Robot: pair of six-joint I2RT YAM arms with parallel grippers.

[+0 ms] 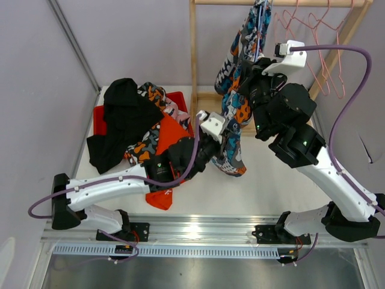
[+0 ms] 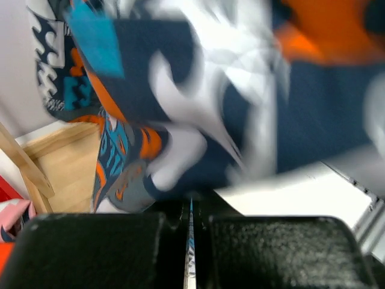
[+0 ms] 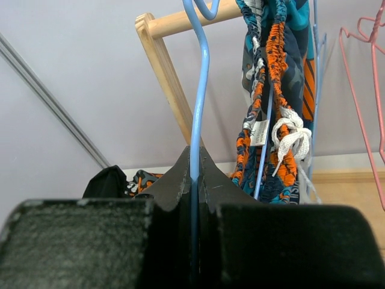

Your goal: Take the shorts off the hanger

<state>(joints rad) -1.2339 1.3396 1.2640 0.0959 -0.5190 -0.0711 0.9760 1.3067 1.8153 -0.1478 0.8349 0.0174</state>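
The blue shorts with orange-white print (image 1: 239, 72) hang on a blue wire hanger (image 3: 198, 90) from the wooden rack's top bar (image 1: 283, 2). My right gripper (image 3: 194, 174) is shut on the hanger's wire beside the bunched waistband (image 3: 274, 102). My left gripper (image 2: 190, 226) (image 1: 225, 141) is shut above the lower hem of these shorts (image 2: 198, 108), low in front of the rack. The other shorts lie heaped at the left: black (image 1: 120, 117), orange-black-white blotched (image 1: 153, 96), plain orange (image 1: 171, 135), and a strip of pink (image 2: 13, 215).
A red tray (image 1: 179, 99) lies under the heap. Empty pink wire hangers (image 1: 325, 30) hang on the rack at the right. The rack's wooden base (image 2: 66, 162) stands on the white table. A metal corner post (image 1: 72, 42) runs along the back left.
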